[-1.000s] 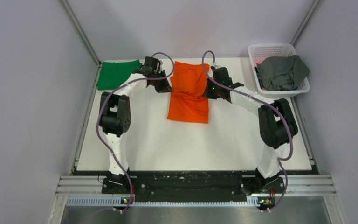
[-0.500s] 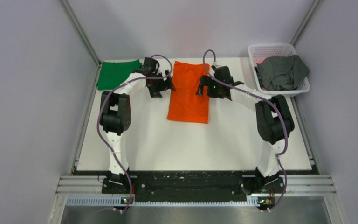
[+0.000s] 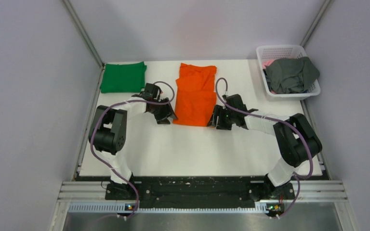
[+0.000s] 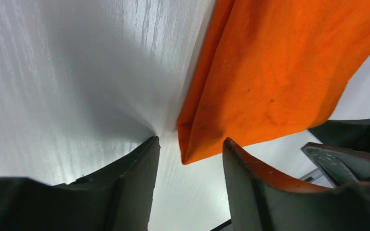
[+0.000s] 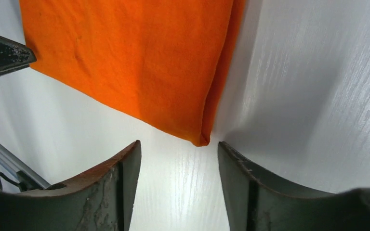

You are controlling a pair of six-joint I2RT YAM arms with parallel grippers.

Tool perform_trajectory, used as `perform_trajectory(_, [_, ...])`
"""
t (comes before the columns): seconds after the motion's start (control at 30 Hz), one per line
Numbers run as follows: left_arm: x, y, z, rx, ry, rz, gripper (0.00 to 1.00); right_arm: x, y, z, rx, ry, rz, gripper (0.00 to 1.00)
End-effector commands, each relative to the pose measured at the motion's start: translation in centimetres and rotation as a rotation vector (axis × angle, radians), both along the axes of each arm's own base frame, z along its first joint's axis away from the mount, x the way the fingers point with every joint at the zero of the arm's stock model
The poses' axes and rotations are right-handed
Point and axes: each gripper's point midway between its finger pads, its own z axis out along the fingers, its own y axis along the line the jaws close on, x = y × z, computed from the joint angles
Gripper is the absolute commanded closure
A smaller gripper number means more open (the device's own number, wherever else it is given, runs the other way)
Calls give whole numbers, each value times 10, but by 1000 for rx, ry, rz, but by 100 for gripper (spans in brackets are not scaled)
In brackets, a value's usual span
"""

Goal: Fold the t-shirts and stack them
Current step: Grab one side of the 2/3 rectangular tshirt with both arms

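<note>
Green cloth folded to a flat, tidy rectangle lies beyond and to the left of the left gripper (image 3: 166,115), well apart from it; the green t-shirt (image 3: 123,77) looks finished. The left gripper is released and holds nothing. Its dark curved fingers (image 4: 125,183) are spread, and the near left corner of the orange t-shirt (image 3: 196,94) sits just ahead of the gap between them. That shirt is a long, narrow panel of soft matte cloth, its side edges doubled and thick, lying on the white wood-grained table (image 3: 197,149) between the two grippers. The right gripper (image 3: 220,119) is likewise released, with the near right corner pointing into its gap. I judge the crosswise fold of the orange shirt to be in hand. The next move calls for both grippers to pinch every layer at their corners and carry the near hem away together. Far to the right of the right gripper, the dark grey t-shirt (image 3: 291,74) lies crumpled and unfolded in the white lattice basket (image 3: 280,48).
</note>
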Motion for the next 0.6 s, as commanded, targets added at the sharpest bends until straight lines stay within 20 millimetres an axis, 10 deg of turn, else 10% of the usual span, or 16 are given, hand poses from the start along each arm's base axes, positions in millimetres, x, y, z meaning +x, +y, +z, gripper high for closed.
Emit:
perform_trajectory(0.0, [11, -5, -16, -14, -3, 11, 49, 2, 3, -15, 8, 27, -63, 48])
perform_trajectory(0.2, [9, -8, -23, -27, 6, -3, 63, -5, -5, -25, -20, 45, -97, 70])
perform_trajectory(0.33, [7, -19, -18, -73, 4, -25, 100, -2, -4, -28, -17, 27, -93, 87])
perform_trajectory(0.37, [4, -20, -15, -72, -8, -28, 100, -2, -3, -28, -10, 26, -91, 100])
perform_trajectory(0.57, [-36, -12, 3, -53, -50, -30, 100, -28, -3, -7, -12, 3, -13, 100])
